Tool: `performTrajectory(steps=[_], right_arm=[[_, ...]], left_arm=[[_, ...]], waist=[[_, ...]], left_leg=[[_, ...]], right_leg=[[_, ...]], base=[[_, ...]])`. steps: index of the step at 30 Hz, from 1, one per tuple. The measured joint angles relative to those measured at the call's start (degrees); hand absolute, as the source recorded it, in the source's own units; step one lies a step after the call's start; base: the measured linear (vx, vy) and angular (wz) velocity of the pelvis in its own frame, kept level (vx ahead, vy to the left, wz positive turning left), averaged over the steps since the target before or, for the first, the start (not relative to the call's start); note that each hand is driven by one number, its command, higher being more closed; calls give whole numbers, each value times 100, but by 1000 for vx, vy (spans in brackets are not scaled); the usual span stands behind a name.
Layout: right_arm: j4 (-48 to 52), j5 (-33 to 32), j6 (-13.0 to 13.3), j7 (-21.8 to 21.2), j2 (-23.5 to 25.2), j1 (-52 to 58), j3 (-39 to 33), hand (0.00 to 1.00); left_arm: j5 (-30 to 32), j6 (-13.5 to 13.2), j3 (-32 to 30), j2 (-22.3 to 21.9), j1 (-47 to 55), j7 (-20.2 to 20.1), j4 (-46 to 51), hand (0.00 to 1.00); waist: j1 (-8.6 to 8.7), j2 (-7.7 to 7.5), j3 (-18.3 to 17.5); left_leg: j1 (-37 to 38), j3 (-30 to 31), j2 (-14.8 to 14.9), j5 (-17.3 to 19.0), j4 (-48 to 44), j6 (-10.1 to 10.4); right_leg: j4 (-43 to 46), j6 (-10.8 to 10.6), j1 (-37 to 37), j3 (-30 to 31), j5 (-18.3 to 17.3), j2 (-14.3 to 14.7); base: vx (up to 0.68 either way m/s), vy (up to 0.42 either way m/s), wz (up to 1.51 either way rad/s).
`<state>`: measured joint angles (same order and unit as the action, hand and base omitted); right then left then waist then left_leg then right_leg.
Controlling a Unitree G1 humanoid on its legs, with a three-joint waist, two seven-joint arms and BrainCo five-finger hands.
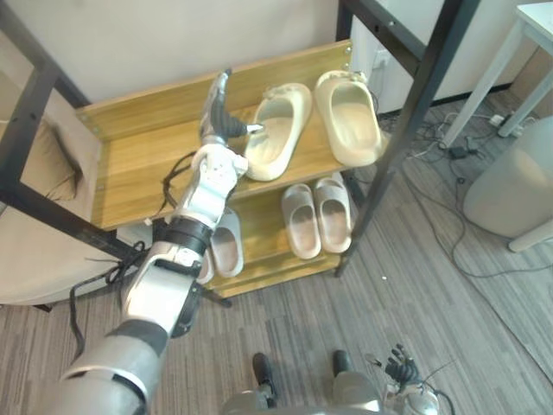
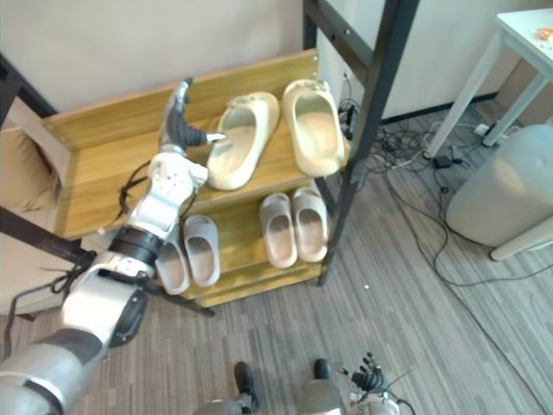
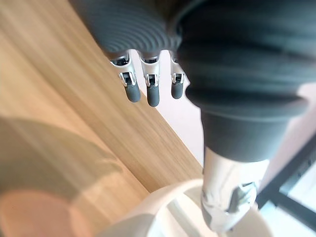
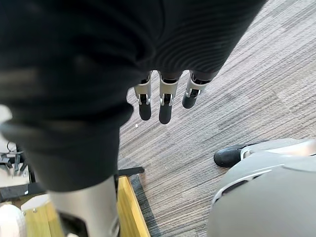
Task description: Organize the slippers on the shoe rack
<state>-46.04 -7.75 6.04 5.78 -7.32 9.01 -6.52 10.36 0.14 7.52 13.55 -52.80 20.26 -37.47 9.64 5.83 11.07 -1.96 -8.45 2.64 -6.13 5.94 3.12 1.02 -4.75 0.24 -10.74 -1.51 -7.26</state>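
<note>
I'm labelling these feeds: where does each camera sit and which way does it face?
Left eye view: on the head, looking down at the shoe rack; left hand by a cream slipper.
Right eye view: same head, same scene, shifted sideways.
Left wrist view: along the left hand, facing the rack's wood and that slipper.
Right wrist view: along the right hand, facing the carpet.

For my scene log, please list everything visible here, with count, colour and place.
cream slippers: two, cream, top shelf
beige slippers: two, beige, lower shelf, right
grey slippers: two, pale grey, lower shelf, left
rack: one, wood, by wall
frame: one, black, around rack
cushion: one, beige, left of rack
table: one, white, far right
round object: one, grey, floor, right
left hand: one, silver, open, over top shelf, thumb by a cream slipper
right hand: one, silver, open, low over floor
</note>
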Motion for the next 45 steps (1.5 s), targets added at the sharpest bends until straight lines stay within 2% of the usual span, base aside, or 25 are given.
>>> performTrajectory(steps=[6,8,9,13,17,26,32,45], right_arm=[[2,108,-83,75,-4,-73,15,0],[2,120,-131,120,-10,-132,60,0],[3,124,-136,121,-12,-140,69,0],[7,313,-212,159,-48,-238,235,0],[7,329,-273,157,-58,-358,486,0],[-1,329,-388,155,41,-447,670,0],[655,324,-275,-71,-195,23,648,0],[262,316,-241,-114,-260,103,435,0]], left_arm=[[-1030,-198,-117,-233,663,60,552,0],[-1585,-236,-110,-276,843,-45,647,0],[-1647,-243,-99,-280,870,-51,678,0],[-2668,-389,268,-390,1110,-218,929,0],[-3257,-476,584,-452,1270,-426,1176,0],[-3538,-495,1222,-783,1288,-591,1426,0],[-3539,-573,1250,-768,1285,-698,1432,0],[-3533,-584,1176,-713,1216,-665,1311,0]], waist=[[-50,0,0],[-59,0,0],[-59,0,0],[-58,0,0],[-82,1,0],[-70,-1,0],[-18,-8,5],[11,-23,12]], left_leg=[[7,139,-13,0,-1,2],[8,161,-20,0,-1,2],[8,167,-21,0,-1,2],[42,292,-20,-7,-1,9],[83,308,-17,-4,2,12],[100,345,-16,7,2,24],[114,242,7,46,0,71],[128,108,36,59,1,89]], right_leg=[[-130,-5,189,-163,6,5],[-140,-5,196,-202,5,5],[-141,-5,198,-204,5,4],[-225,-6,369,-350,5,3],[-250,-6,400,-399,1,12],[-323,-7,480,-441,2,14],[-323,-6,436,-331,2,27],[-309,-3,370,-228,5,34]], base=[[20,-4,15],[19,-2,9],[3,-1,6],[7,-11,17],[-18,-5,4],[3,-4,2],[8,-11,-9],[-3,-4,-5]])
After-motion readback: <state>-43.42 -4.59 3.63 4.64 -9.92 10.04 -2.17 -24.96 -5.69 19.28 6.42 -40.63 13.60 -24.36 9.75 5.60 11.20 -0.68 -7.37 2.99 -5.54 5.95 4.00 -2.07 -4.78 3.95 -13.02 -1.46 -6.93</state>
